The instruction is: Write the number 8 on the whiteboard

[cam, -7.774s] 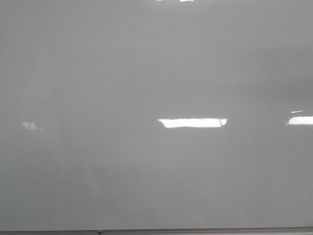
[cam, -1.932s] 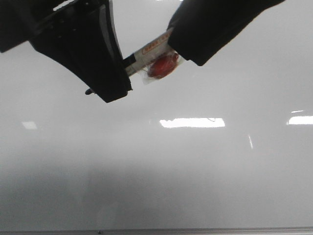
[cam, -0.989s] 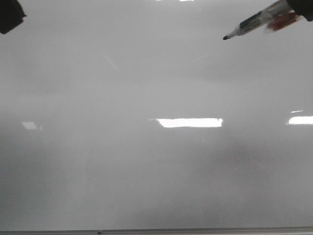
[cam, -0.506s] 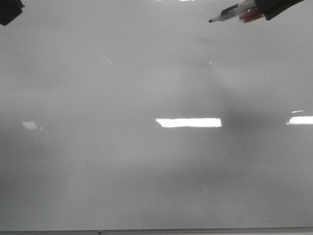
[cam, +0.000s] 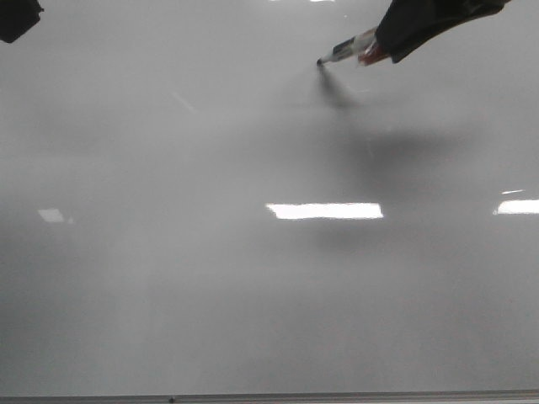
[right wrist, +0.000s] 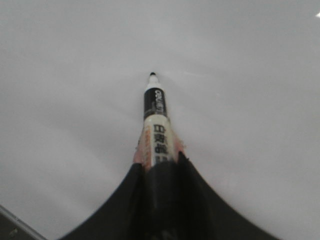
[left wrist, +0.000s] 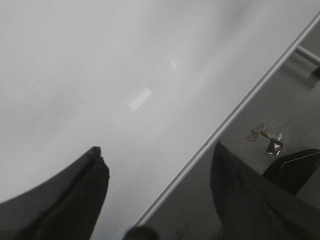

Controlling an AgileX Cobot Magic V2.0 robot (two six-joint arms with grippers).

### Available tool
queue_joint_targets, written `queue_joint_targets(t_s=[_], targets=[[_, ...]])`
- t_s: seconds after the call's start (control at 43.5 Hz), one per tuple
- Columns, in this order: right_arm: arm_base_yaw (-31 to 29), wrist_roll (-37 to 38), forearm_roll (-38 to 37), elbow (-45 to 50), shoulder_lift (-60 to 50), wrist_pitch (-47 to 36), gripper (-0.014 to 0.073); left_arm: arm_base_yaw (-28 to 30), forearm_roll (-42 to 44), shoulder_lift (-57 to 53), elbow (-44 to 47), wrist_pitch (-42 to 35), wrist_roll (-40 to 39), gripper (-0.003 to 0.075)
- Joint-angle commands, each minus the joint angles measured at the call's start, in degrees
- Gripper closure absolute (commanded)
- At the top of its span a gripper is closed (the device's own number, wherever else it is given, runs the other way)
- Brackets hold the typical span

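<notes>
Right gripper (right wrist: 159,172) clamps "GXIN"-labelled marker (right wrist: 156,120) on whiteboard (cam: 253,295).

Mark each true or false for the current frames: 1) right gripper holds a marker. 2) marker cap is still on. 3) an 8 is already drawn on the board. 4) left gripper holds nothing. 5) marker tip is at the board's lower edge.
1) True. The right gripper is shut on the marker.
2) False. The bare black tip points at the whiteboard.
3) False. No ink shows on the board, only light reflections and shadow.
4) True. The left gripper is open, with nothing between its fingers.
5) False. In the front view the tip is near the top, right of centre.
</notes>
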Motion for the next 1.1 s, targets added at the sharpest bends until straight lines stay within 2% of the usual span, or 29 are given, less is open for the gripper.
queue_joint_targets(t_s=[0.0, 0.184, 0.299, 0.437, 0.598, 0.897, 1.081], targets=[[0.0, -0.8, -0.1, -2.0, -0.2, -1.1, 0.0700, 0.0, -1.1, -1.3, -1.4, -3.2, -0.7, 0.0281], [-1.8, 0.7, -1.1, 0.2, -1.9, 1.8, 0.0697, 0.0, -1.1, -1.3, -1.4, -3.3, -0.7, 0.0281], [-1.9, 0.7, -0.9, 4.2, -3.4, 0.7, 0.0697, 0.0, -1.1, -1.3, -1.4, -3.3, -0.7, 0.0281], [0.7, 0.7, -0.6, 6.9, -2.6, -2.8, 0.0697, 0.0, -1.1, -1.3, -1.4, -3.3, -0.7, 0.0281], [2.5, 0.7, -0.6, 4.4, -0.3, -6.8, 0.0697, 0.0, -1.1, -1.3, -1.4, -3.2, -0.7, 0.0281], [-3.0, 0.2, -0.6, -1.6, -1.5, -2.7, 0.0697, 0.0, -1.1, -1.3, -1.4, -3.1, -0.7, 0.0281], [-0.8, -0.1, -0.6, -2.7, -1.7, -3.1, 0.0701, 0.0, -1.1, -1.3, -1.4, -3.2, -0.7, 0.0281]])
